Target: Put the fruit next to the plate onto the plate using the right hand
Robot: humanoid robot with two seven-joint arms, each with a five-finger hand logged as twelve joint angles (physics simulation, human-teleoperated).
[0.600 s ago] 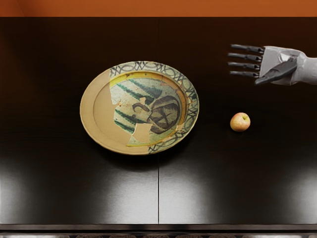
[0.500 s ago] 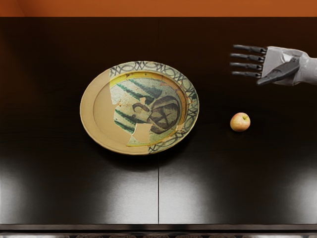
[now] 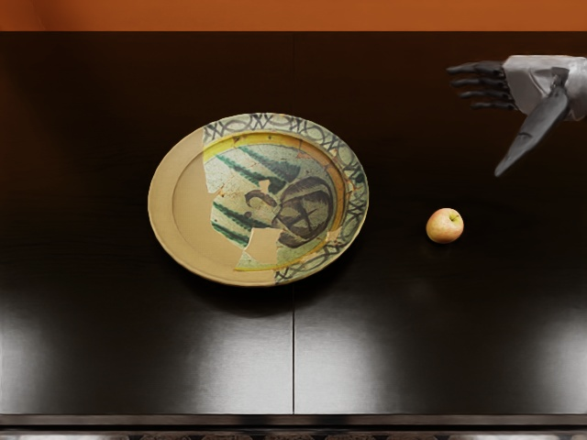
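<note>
A small yellow-red apple (image 3: 445,225) lies on the dark table to the right of a large ochre plate (image 3: 174,215) with a painted green and brown pattern. My right hand (image 3: 500,115) hovers at the upper right, above and behind the apple, well apart from it. Its dark fingers (image 3: 477,82) point left and its thumb points down toward the table; it is open and holds nothing. The left arm does not show.
The black glossy table (image 3: 293,348) has a seam running down its middle. An orange wall band (image 3: 293,14) runs along the far edge. The table's front edge lies at the bottom of the picture.
The right hand has moved up and to the right, away from the apple. Its thumb has swung down and the fingers look shorter from the turn. Apple and plate have not moved.
</note>
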